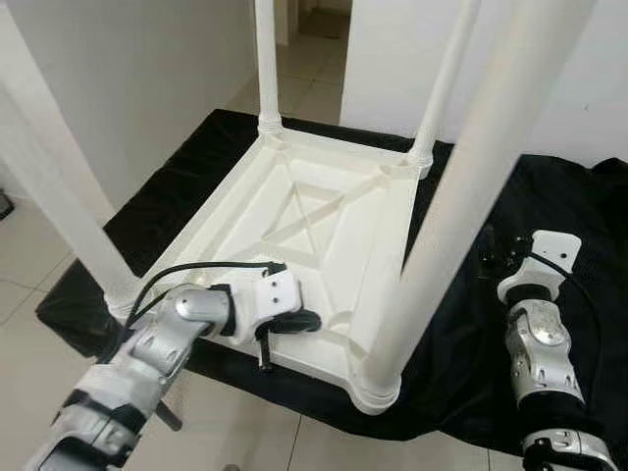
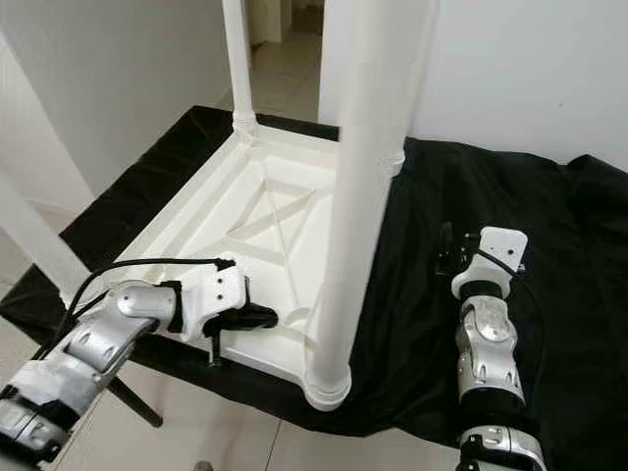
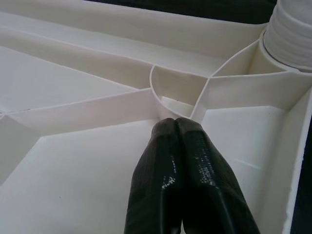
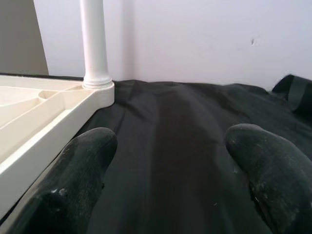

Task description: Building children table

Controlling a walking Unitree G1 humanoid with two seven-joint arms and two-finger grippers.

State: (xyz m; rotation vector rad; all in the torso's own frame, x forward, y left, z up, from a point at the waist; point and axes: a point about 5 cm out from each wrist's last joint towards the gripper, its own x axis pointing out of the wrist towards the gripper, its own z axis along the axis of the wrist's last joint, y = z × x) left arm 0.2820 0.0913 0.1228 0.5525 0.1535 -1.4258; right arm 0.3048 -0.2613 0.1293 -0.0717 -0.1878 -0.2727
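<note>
A white plastic table (image 1: 314,235) is seen lying upside down on a black cloth (image 1: 461,324) spread over a raised work surface above a tiled floor (image 1: 39,392), with its underside ribs facing up. Four white legs are fitted upright in the corners of the table: a near-right leg (image 1: 461,196), a far-right leg (image 1: 446,78), a far-left leg (image 1: 266,64) and a near-left leg (image 1: 54,196). The left gripper (image 1: 299,322) is placed inside the table's underside, close to the near edge and near the socket of the near-right leg; its two black fingers (image 3: 170,180) are pressed together with nothing between them, tips resting against a curved rib junction beside that leg's ribbed base. The right gripper (image 2: 453,250) is held to the right of the table, just above the black cloth, well apart from the table's right edge; its fingers (image 4: 83,165) are spread wide and nothing is held. In the right wrist view the table's rim and one upright leg are seen beside that gripper, with a pale wall (image 4: 195,39) behind
</note>
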